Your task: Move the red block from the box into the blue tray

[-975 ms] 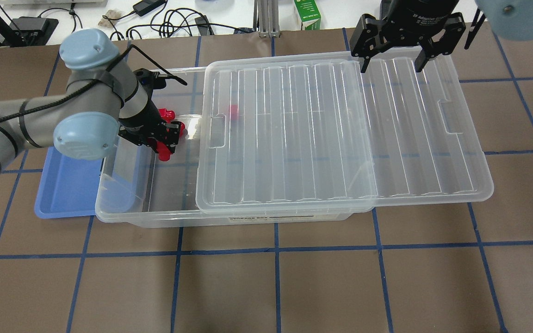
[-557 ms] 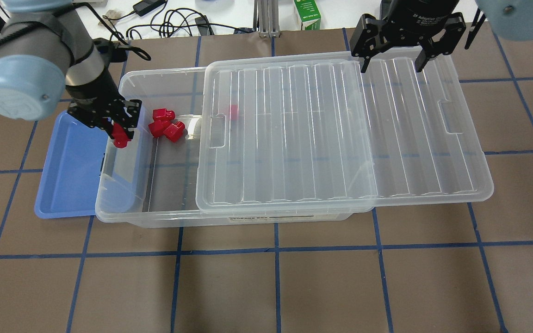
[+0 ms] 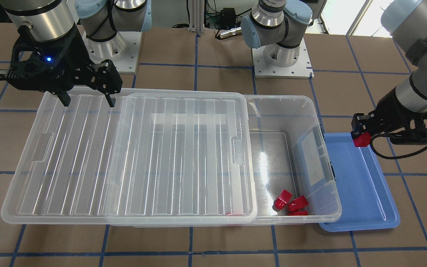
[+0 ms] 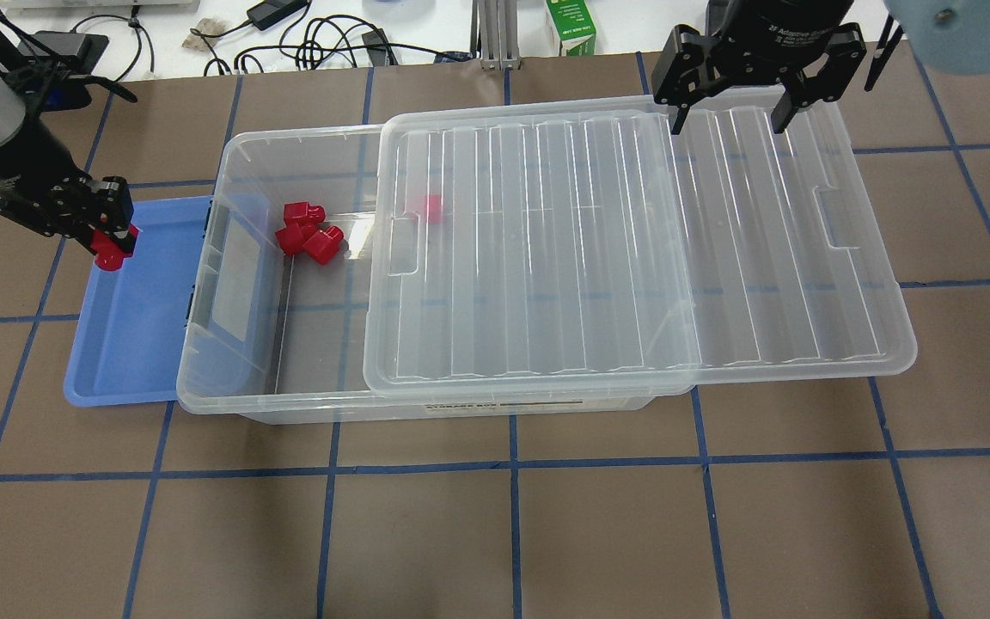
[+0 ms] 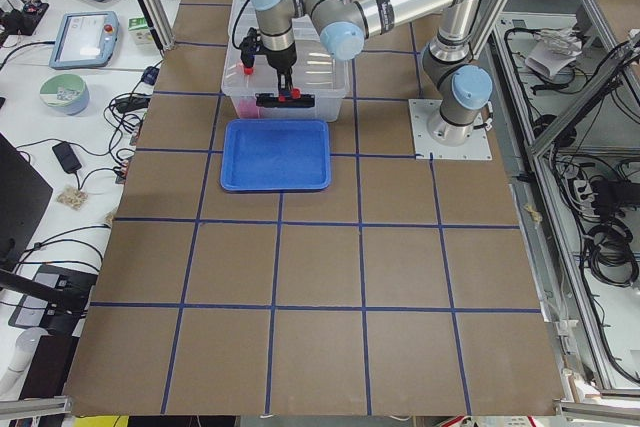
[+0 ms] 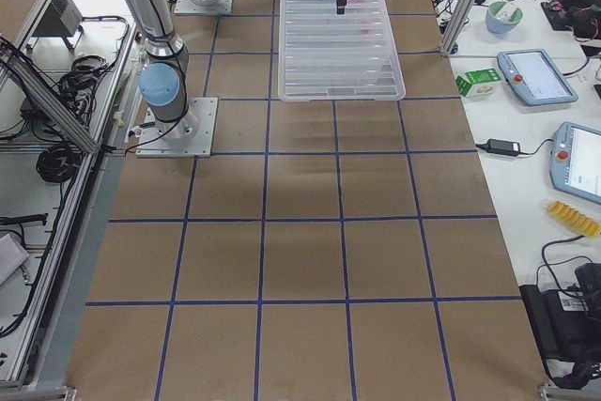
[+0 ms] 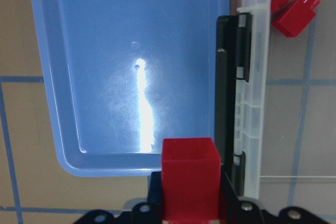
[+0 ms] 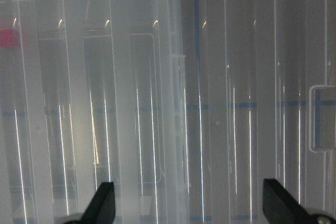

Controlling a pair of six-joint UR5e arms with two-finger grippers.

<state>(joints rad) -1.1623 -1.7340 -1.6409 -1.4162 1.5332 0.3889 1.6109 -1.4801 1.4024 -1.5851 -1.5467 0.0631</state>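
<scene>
Red block (image 4: 106, 251), clamped between the left gripper's (image 4: 107, 242) fingers, hangs over an edge of the blue tray (image 4: 130, 344) beside the clear box (image 4: 229, 374). Right gripper (image 4: 725, 125), jaws apart, above the lid (image 4: 546, 258).

We see a bright red block (image 4: 106, 256), a blue tray (image 4: 130, 344), a clear box (image 4: 289, 402) with a ribbed see-through lid (image 4: 546, 258), a black left hand (image 4: 104, 241) and right hand (image 4: 725, 125), and a brown tabletop (image 4: 598, 533) gridded with blue lines.
</scene>
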